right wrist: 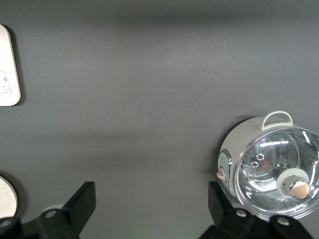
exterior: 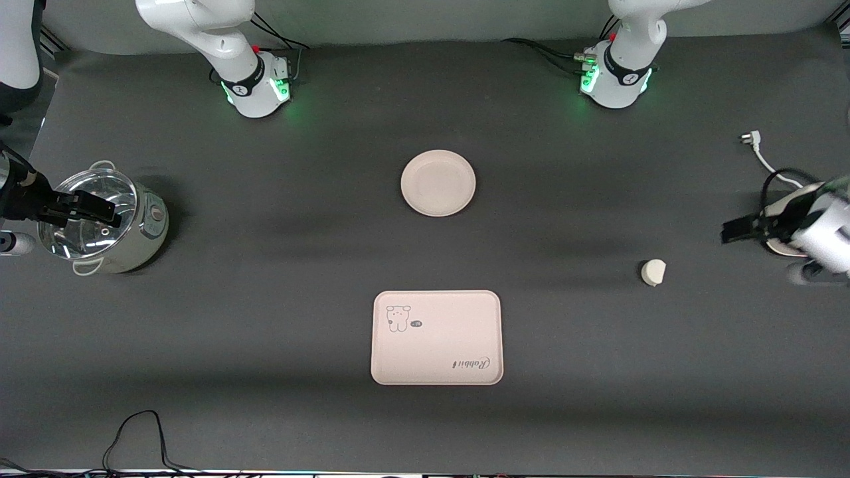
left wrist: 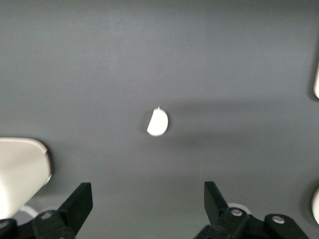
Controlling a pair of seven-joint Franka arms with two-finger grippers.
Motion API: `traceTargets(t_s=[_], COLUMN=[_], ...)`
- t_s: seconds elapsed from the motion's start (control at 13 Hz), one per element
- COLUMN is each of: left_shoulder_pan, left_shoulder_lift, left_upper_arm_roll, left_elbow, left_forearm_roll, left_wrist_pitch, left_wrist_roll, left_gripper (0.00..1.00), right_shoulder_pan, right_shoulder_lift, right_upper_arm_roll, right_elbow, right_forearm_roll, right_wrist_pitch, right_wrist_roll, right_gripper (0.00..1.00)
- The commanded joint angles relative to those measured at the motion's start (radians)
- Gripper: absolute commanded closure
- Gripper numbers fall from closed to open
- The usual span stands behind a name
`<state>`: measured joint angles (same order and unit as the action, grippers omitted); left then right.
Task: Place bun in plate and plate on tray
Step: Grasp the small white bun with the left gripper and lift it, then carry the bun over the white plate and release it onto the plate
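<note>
— So, starting at the right arm's end of the desk (exterior: pixel 265 265), what was there?

— A small electric pot (exterior: pixel 106 222) with a glass lid (right wrist: pixel 279 174) stood on the dark desk. The right pincer (exterior: pixel 109 212) hung over that lid, its black fingers (right wrist: pixel 79 204) spread wide with nothing between them. The right wrist view showed the pot with its looped handle and the lid knob, plus one corner of the tray at the edge of the frame.

— And in the middle?

— The plate (exterior: pixel 438 182) lay flat and bare on the desk, roughly between the two arm bases, nothing in it. Nearer the front camera than the plate, and well apart from it, sat the tray (exterior: pixel 436 337), also flat on the desk, with the bear drawing on it and the cursive lettering at the corner diagonally across from the bear. Nothing rested on the tray.

— Where was the bun?

— The bun (exterior: pixel 653 272) lay by itself on the desk toward the left arm's end, well apart from both plate and tray. It was nearer the front camera than the plate and a little farther than the tray. In the left wrist view it showed as a small white lump (left wrist: pixel 157 122) on bare desk.

— And the left pincer?

— The left pincer (exterior: pixel 734 231) hung over the desk near the bun, not touching it, fingers (left wrist: pixel 79 201) released and wide apart, holding nothing. A white cable with a plug (exterior: pixel 752 139) lay at that same end.
</note>
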<state>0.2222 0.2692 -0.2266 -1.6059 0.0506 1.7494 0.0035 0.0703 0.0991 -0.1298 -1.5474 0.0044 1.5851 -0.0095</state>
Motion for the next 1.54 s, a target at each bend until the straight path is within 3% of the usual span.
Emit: traceTargets(t_s=[0.0, 0.31, 0.69, 0.77, 0.85, 1.0, 1.08, 1.31, 1.46], left_shoulder_pan=[-0.006, 0.0, 0.008, 0.009, 0.009, 0.009, 0.009, 0.006, -0.021], left_shoulder_lift=[-0.008, 0.089, 0.186, 0.199, 0.202, 0.2, 0.2, 0.183, 0.115], left_upper_arm_roll=[0.009, 0.013, 0.018, 0.018, 0.018, 0.018, 0.018, 0.018, 0.004], left_elbow=[-0.272, -0.497, -0.514, -0.514, -0.516, -0.522, -0.522, -0.522, -0.508], left_forearm_roll=[0.003, 0.023, 0.048, 0.048, 0.048, 0.048, 0.048, 0.048, 0.043], left_wrist_pitch=[0.312, 0.716, 0.811, 0.818, 0.829, 0.826, 0.825, 0.811, 0.703], left_wrist_roll=[0.006, 0.006, 0.004, 0.004, 0.006, 0.009, 0.009, 0.013, -0.019], left_gripper=[0.0, 0.0, 0.0, 0.08, 0.29, 0.83, 1.0, 1.0, 1.0], right_shoulder_pan=[0.014, 0.014, 0.014, 0.013, 0.013, 0.014, 0.014, 0.013, 0.013], right_shoulder_lift=[-0.012, -0.012, -0.01, -0.009, -0.009, -0.01, -0.009, -0.009, -0.009], right_upper_arm_roll=[-0.011, -0.011, -0.011, -0.011, -0.011, -0.011, -0.011, -0.011, -0.011], right_elbow=[-0.01, -0.011, -0.011, -0.011, -0.011, -0.011, -0.011, -0.011, -0.013], right_forearm_roll=[-0.017, -0.017, -0.017, -0.017, -0.017, -0.017, -0.017, -0.017, -0.017], right_wrist_pitch=[-0.007, -0.007, -0.007, -0.007, -0.007, -0.007, -0.007, -0.007, -0.007], right_wrist_roll=[-0.017, -0.017, -0.015, -0.017, -0.017, -0.015, -0.017, -0.017, -0.017], right_gripper=[0.0, 0.0, 0.0, 0.0, 0.0, 0.0, 0.0, 0.0, 0.0])
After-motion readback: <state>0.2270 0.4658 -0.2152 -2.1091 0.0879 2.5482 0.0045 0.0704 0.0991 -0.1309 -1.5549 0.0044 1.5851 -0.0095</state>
